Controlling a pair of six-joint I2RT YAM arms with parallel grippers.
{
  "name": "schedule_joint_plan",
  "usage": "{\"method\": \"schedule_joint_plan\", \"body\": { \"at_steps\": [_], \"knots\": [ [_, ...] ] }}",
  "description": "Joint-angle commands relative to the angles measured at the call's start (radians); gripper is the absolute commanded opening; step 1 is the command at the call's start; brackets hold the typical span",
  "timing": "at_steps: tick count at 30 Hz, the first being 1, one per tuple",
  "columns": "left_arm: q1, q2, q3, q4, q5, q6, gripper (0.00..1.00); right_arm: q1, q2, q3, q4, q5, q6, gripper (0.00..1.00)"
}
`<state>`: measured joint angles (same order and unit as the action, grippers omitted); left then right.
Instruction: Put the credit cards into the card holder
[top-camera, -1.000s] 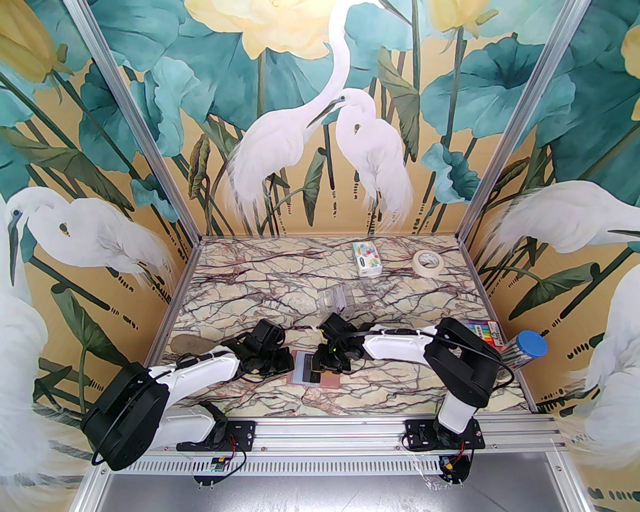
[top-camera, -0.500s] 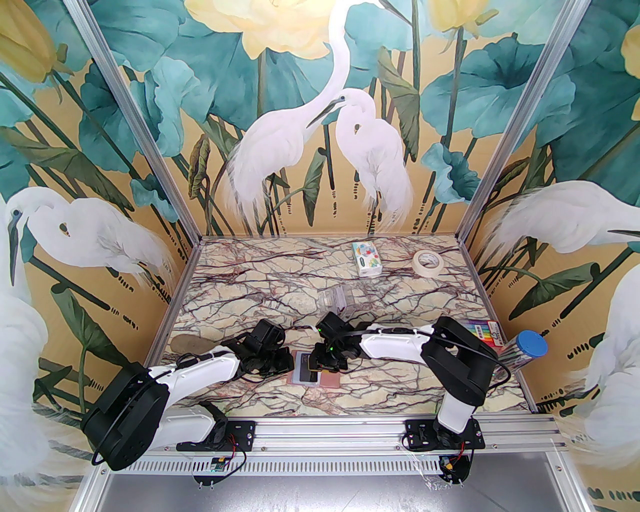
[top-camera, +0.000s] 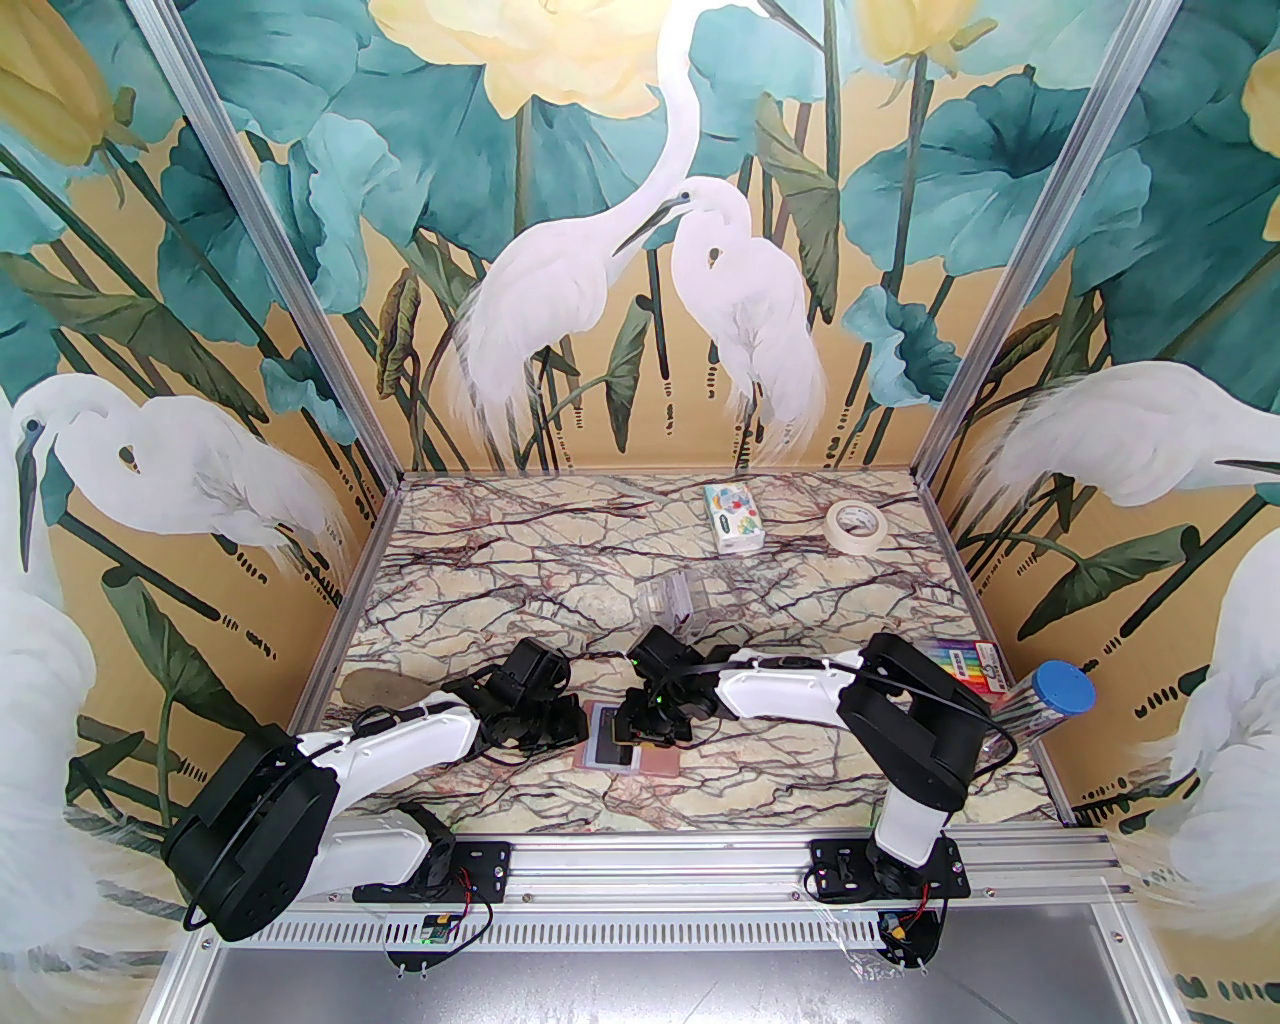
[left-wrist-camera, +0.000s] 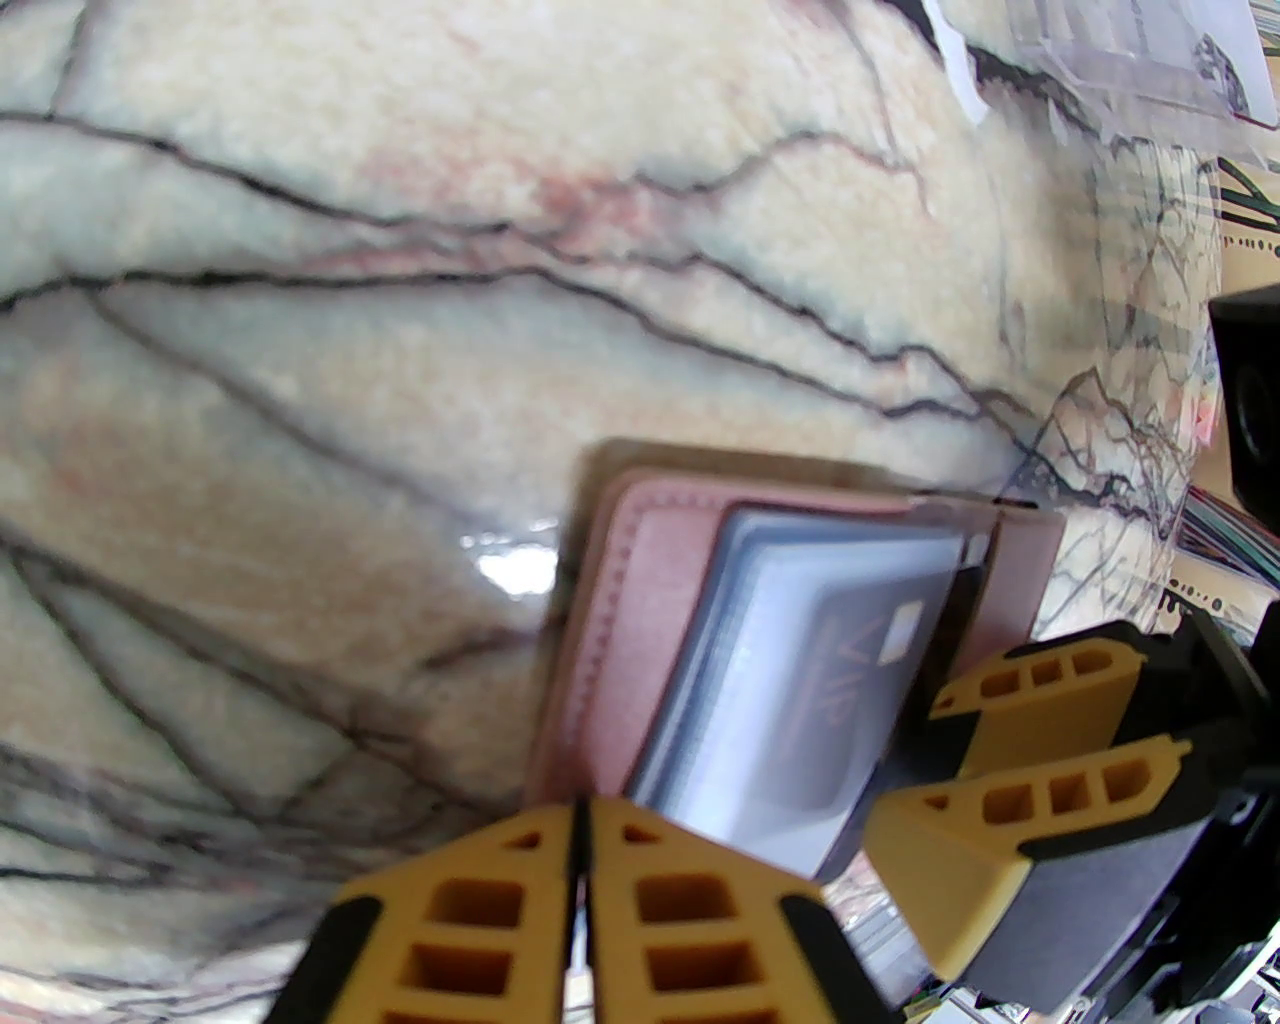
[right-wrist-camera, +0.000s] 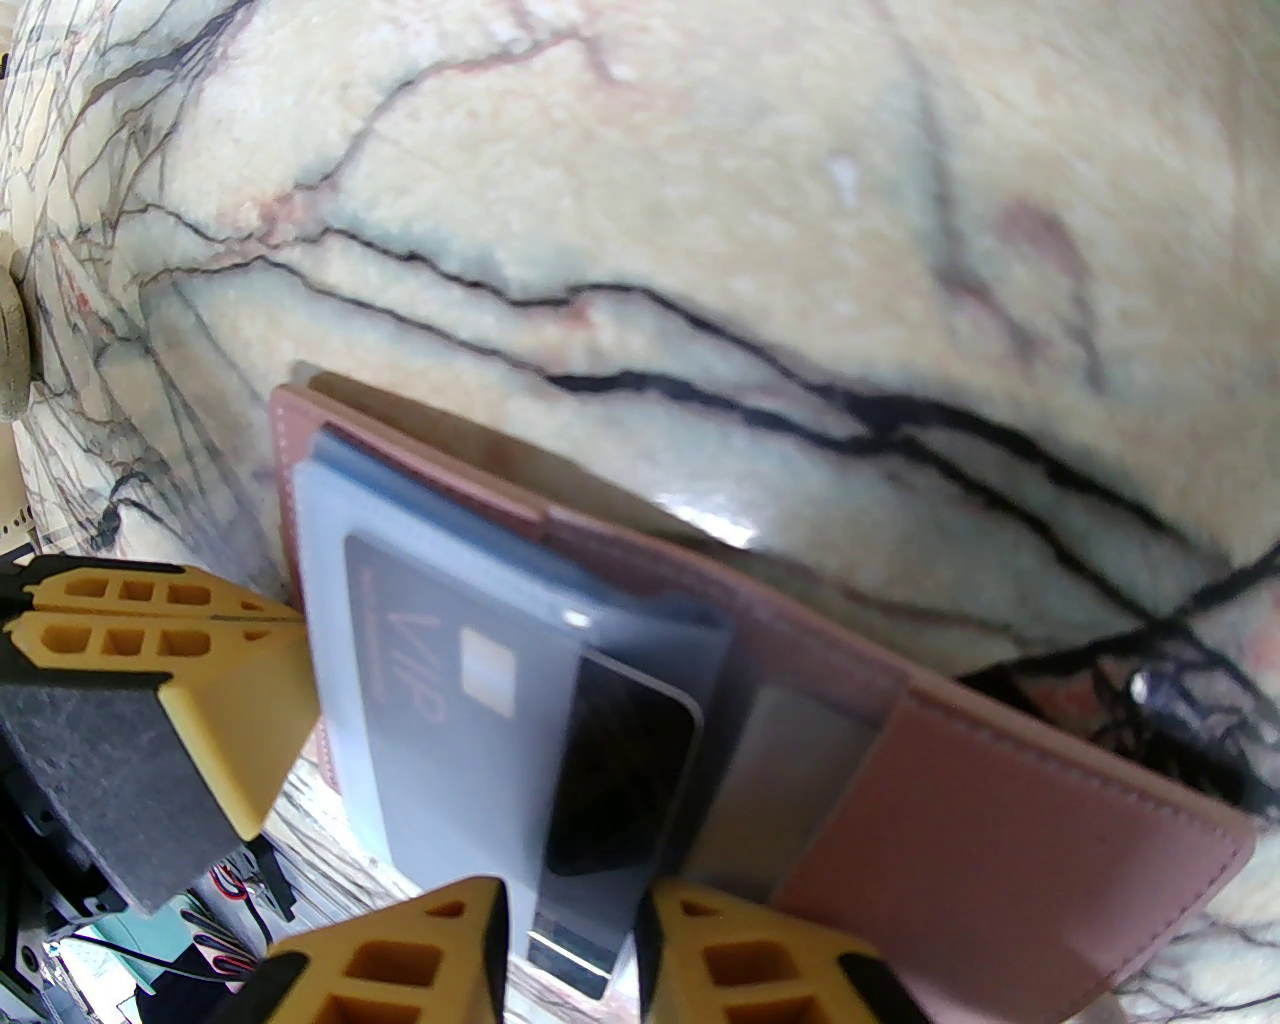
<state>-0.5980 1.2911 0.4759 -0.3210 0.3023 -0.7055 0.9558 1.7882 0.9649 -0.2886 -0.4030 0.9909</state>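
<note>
The dusty-pink card holder lies open on the marble table near the front, its clear sleeves facing up. A black credit card marked VIP sits partly inside the top sleeve, and its near end sticks out between the fingers of my right gripper, which are apart. My left gripper is shut with its tips at the holder's left edge. From above, the left gripper and the right gripper are apart, with the holder showing between them. Other cards are hidden.
Behind the grippers stands a clear plastic stand. A tissue pack and a tape roll lie at the back. A marker pack and a blue-capped tube sit at the right edge, a tan oval pad at the left.
The right arm has crept slightly to the left with the black card, over the holder. The left arm has stayed where it was.
</note>
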Motion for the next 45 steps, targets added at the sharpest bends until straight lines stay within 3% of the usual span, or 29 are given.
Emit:
{"method": "schedule_joint_plan", "body": {
  "at_steps": [1,17,32,45],
  "knots": [
    [-0.018,0.048,-0.030,0.003,-0.015,0.011,0.09,0.009,0.020,0.028,-0.004,0.004,-0.001,0.27],
    [-0.019,0.043,-0.034,0.002,-0.019,0.010,0.09,0.012,-0.047,0.031,-0.106,0.063,-0.030,0.33],
    [-0.018,0.047,-0.030,0.003,-0.014,0.014,0.09,0.012,-0.023,0.032,-0.125,0.091,-0.025,0.09],
    [-0.017,0.059,-0.033,0.016,-0.011,0.014,0.09,0.015,0.014,0.043,-0.127,0.087,-0.018,0.08]
  ]
}}
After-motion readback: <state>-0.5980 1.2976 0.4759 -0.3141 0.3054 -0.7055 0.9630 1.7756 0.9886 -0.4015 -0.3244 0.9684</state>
